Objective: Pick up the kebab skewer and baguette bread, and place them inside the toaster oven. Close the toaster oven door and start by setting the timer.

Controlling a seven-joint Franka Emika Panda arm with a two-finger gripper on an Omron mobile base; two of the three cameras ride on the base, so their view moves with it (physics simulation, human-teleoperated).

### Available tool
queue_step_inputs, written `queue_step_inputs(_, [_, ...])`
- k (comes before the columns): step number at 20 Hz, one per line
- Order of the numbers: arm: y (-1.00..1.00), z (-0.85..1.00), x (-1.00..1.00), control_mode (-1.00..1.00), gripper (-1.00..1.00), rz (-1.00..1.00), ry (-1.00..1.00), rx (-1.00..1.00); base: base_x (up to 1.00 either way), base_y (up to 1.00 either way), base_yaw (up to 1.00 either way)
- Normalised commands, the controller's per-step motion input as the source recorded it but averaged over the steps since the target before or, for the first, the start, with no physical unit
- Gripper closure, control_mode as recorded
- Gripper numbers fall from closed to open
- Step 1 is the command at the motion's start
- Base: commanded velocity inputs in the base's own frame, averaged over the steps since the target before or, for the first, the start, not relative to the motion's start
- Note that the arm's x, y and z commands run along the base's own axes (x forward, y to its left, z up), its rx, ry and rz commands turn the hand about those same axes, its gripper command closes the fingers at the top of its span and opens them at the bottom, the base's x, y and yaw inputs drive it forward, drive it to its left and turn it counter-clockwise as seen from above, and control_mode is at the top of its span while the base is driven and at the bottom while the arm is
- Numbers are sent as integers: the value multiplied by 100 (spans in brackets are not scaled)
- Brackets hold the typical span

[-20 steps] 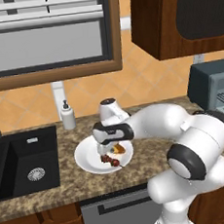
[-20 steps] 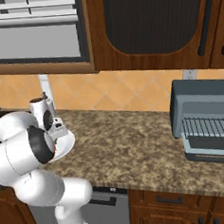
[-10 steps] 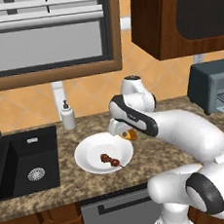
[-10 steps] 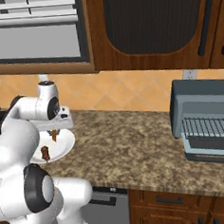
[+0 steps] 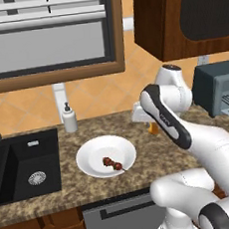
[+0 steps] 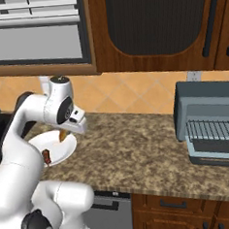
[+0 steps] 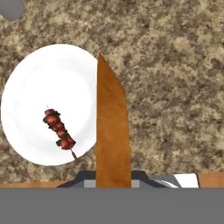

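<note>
- Jaws were pinched on the baguette, which stood up between them in the hand view as a long orange-brown wedge narrowing to a point.
- Gripper hung above the counter, just to the right of the plate in the left base view, with a bit of the orange loaf showing beneath it.
- In the right base view the gripper sat under the white hand, with the baguette poking down over the plate's far edge.
- Below the jaws in the hand view lay speckled brown counter; the plate lay to the left of the loaf, its right rim hidden behind it.
- Skewer lay flat on the plate, left of the jaws, apart from the baguette, its red-brown chunks strung in a slanted line.
- In the left base view the skewer rested right of the plate's centre, below and left of the gripper.
- Oven stood well off to the right of the jaws, on the same counter, with its door dropped open and a wire rack showing inside.
- Oven edge also showed at the right of the left base view, beyond the arm.
- Soap bottle stood beyond the plate by the wall, and a black sink lay farther left.
</note>
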Motion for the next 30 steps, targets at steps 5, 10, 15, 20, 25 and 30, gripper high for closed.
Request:
queue_step_inputs(5, [-72,56,-21,-100,100,-48,0,9,0,0,0])
queue_step_inputs(10, [-74,44,-9,-100,100,-50,0,5,0,0,0])
queue_step_inputs(15, [-78,40,-1,-100,100,-50,0,2,0,0,0])
queue_step_inputs(20, [-75,17,-1,-100,100,-49,-1,0,0,0,0])
queue_step_inputs(25, [-88,2,-31,-100,100,-43,0,4,0,0,0])
queue_step_inputs(30, [-94,1,-8,-100,100,-13,-3,9,0,0,0])
